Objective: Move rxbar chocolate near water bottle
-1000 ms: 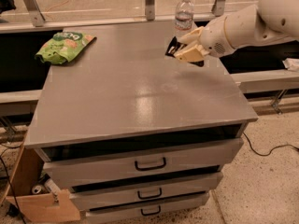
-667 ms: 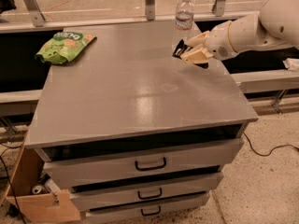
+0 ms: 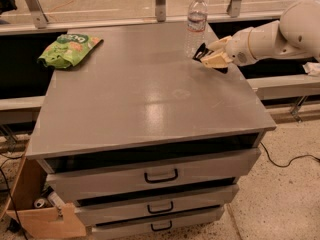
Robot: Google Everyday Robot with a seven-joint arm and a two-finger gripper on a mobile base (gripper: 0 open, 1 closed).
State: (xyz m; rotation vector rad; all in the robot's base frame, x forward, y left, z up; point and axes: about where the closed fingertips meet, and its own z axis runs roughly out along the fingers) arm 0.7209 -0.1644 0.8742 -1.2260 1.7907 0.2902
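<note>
The water bottle (image 3: 196, 20), clear with a white cap and a pale label band, stands upright at the far right of the grey cabinet top (image 3: 140, 89). My gripper (image 3: 212, 55) reaches in from the right, just right of and in front of the bottle's base. It is shut on the rxbar chocolate (image 3: 202, 51), a black wrapper whose end sticks out on the bottle's side of the tan fingers (image 3: 216, 60). The bar is held low over the top's right edge, very near the bottle.
A green snack bag (image 3: 68, 48) lies at the far left of the top. The cabinet has three drawers (image 3: 160, 175) below. A cardboard box (image 3: 35, 209) sits on the floor at the left. A rail and posts run behind the cabinet.
My gripper, with the bar in it, has moved right and a little toward the camera along the right edge, staying close to the bottle. The bottle and green bag have not moved.
</note>
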